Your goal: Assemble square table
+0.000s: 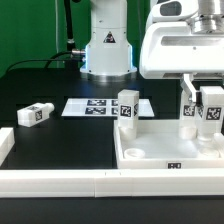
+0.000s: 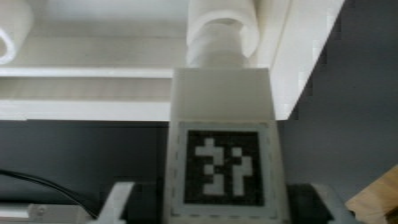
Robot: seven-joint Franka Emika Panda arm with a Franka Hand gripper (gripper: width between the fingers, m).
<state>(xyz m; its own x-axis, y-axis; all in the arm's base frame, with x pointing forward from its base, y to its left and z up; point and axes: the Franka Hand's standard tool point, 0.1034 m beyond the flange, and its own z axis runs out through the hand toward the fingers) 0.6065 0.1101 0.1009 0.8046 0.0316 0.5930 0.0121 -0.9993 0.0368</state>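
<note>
The white square panel [image 1: 165, 150] with a raised rim lies at the front on the exterior view's right. My gripper [image 1: 196, 94] hangs over its near right corner. In the wrist view my gripper [image 2: 222, 208] is shut on a white tag-marked leg post [image 2: 222, 130]. The post's round tip [image 2: 222, 40] points at the round socket in the panel's corner. Two tagged posts [image 1: 190, 115] [image 1: 213, 110] show under the gripper; I cannot tell which is the held one. Another post [image 1: 127, 106] stands at the panel's far left corner. A further post [image 1: 35, 114] lies on the black table.
The marker board [image 1: 95, 106] lies flat behind the panel. Long white border rails run along the front [image 1: 60, 182] and the exterior view's left [image 1: 5, 146]. The robot base [image 1: 106, 50] stands at the back, with cables beside it.
</note>
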